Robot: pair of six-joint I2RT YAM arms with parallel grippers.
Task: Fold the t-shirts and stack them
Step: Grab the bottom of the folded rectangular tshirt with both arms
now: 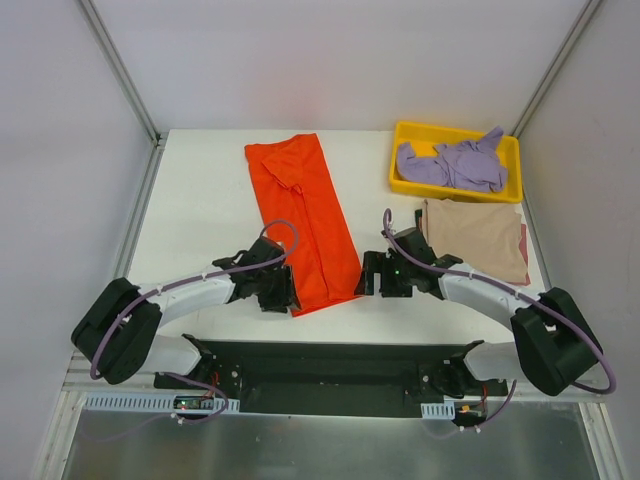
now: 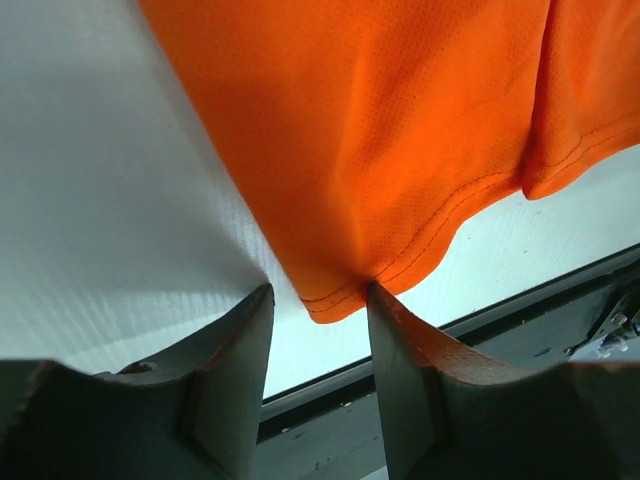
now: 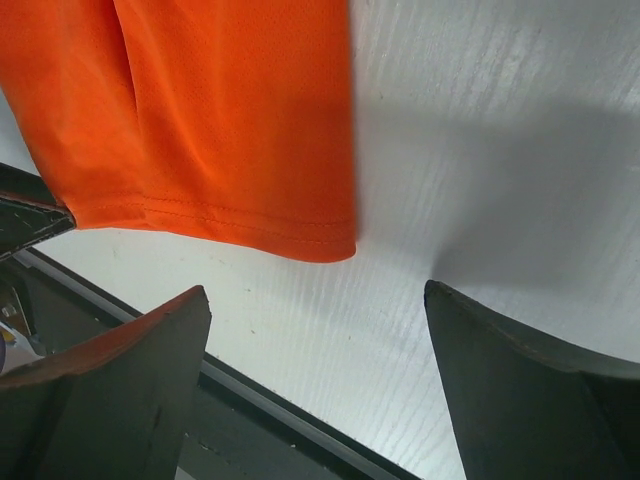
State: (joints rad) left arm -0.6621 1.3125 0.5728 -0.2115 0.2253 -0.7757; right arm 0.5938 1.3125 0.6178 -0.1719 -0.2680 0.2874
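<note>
The orange-red t-shirt (image 1: 305,220) lies folded into a long strip down the middle of the table, its hem at the near end. My left gripper (image 1: 283,298) is at the hem's near left corner. In the left wrist view the jaws (image 2: 320,287) stand partly closed with that corner of the orange cloth (image 2: 380,130) between their tips. The right fingertip (image 2: 378,295) touches the cloth, and a gap remains. My right gripper (image 1: 366,280) is just right of the hem's right corner, wide open (image 3: 315,288) over bare table beside the orange cloth (image 3: 220,110).
A yellow tray (image 1: 405,185) at the back right holds the crumpled lavender t-shirt (image 1: 455,160). The folded tan t-shirt (image 1: 480,238) lies in front of the tray, behind my right arm. The table's near edge and a black rail (image 3: 280,420) run right by both grippers.
</note>
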